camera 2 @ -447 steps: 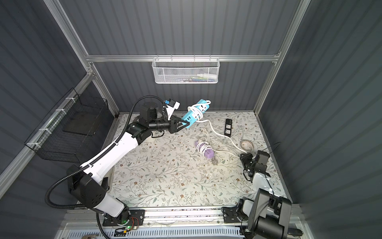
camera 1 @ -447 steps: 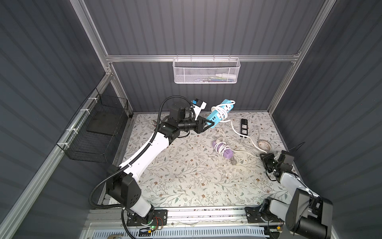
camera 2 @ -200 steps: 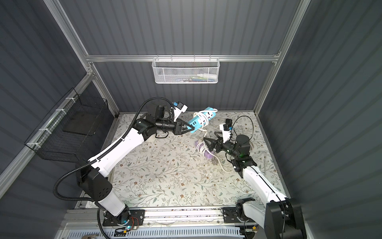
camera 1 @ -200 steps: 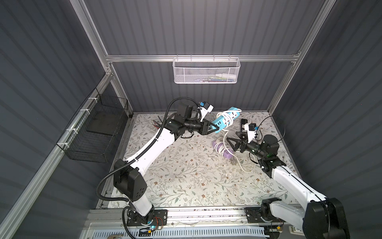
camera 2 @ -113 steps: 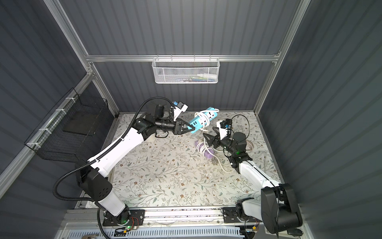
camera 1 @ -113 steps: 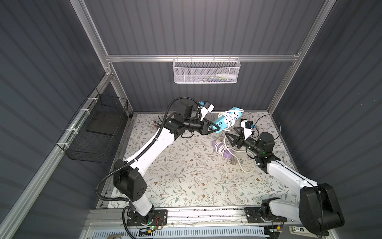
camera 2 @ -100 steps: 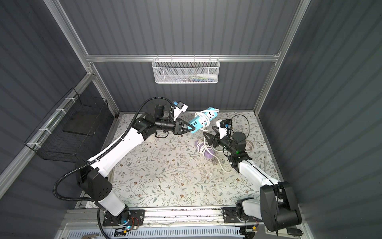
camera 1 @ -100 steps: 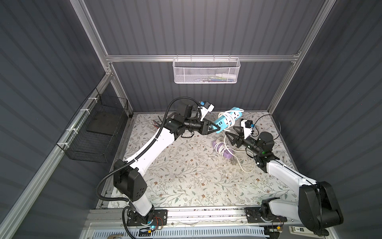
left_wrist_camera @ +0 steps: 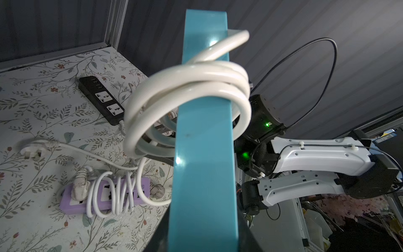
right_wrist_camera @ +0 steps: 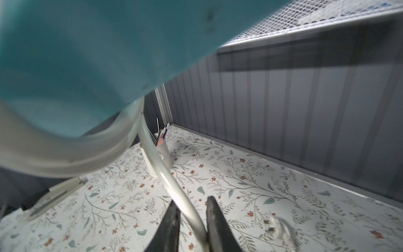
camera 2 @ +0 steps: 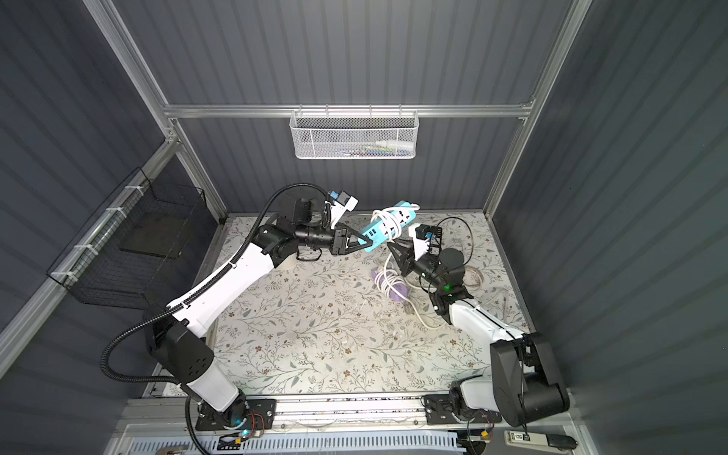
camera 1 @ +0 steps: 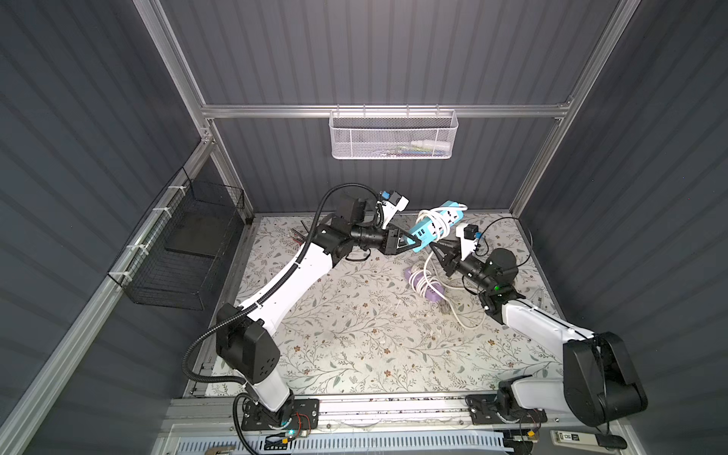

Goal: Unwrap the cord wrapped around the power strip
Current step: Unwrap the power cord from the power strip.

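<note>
We see the left gripper [camera 1: 410, 241] clamping the strip [camera 1: 424, 231] by its left end, aloft; the right gripper [right_wrist_camera: 190, 204], jaws narrow, apparently pinches the cord [right_wrist_camera: 161, 172] hanging beneath.

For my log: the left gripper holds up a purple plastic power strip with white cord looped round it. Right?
No: the left gripper holds up a blue plastic power strip with white cord looped round it, as the left wrist view shows.

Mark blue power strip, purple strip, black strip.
blue power strip [left_wrist_camera: 202, 152]: left wrist view, smooth back face.
purple strip [left_wrist_camera: 68, 206]: left wrist view, bare end.
black strip [left_wrist_camera: 102, 96]: left wrist view, a socket.
</note>
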Controlling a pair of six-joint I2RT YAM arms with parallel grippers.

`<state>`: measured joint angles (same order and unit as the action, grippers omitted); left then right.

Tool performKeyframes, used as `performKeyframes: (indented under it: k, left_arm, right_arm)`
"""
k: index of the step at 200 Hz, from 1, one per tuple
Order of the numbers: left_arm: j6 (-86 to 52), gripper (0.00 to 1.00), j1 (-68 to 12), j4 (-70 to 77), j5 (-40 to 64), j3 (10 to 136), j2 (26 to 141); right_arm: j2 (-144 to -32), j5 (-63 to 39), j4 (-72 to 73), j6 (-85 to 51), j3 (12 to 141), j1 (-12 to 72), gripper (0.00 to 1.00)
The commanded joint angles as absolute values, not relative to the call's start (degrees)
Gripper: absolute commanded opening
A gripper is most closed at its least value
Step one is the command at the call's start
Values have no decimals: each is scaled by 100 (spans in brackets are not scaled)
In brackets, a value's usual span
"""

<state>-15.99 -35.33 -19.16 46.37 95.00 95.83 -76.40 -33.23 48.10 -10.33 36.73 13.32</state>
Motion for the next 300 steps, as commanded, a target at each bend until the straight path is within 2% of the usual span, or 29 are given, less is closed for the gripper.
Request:
performKeyframes:
  k: [1, 33, 43, 90, 124, 197, 250, 300]
  left_arm:
    - [-1645, 0, -3568, -1561, 4826, 9633, 9615]
    - [-1681, 0, -3568, -1520, 4838, 9640, 9615]
    - [-1673, 0, -3568, -1528, 4833, 9633, 9615]
    - [-1661, 0, -3560, -1542, 4851, 9624, 9549]
    - [-1786, 0, -3567, -1398, 5030, 9527, 9563]
    - [-1820, 0, -3612, -1430, 5104, 9466, 9838]
    - [-1685, 0, -3604, -1622, 4776, 9457, 10028]
    - [-1785, 0, -3386, -1381, 4535, 9456, 9890]
  right_arm:
    - [-7650, -3355, 5201, -1193, 3635, 1354, 17]
    - [-7675, -3364, 5264, -1297, 3632, 1354, 6]
    - [-7698, -3370, 5236, -1316, 3666, 1349, 0]
    - [-7674, -3168, 4712, -1335, 3689, 1295, 0]
    - [-7799, -3035, 4319, -1524, 3898, 959, 0]
    - [-8166, -3487, 3893, -2273, 5466, 7, 0]
    - [-7355, -3836, 2995, -2206, 6004, -404, 0]
    - [-5920, -3579, 1803, -2127, 5085, -1016, 0]
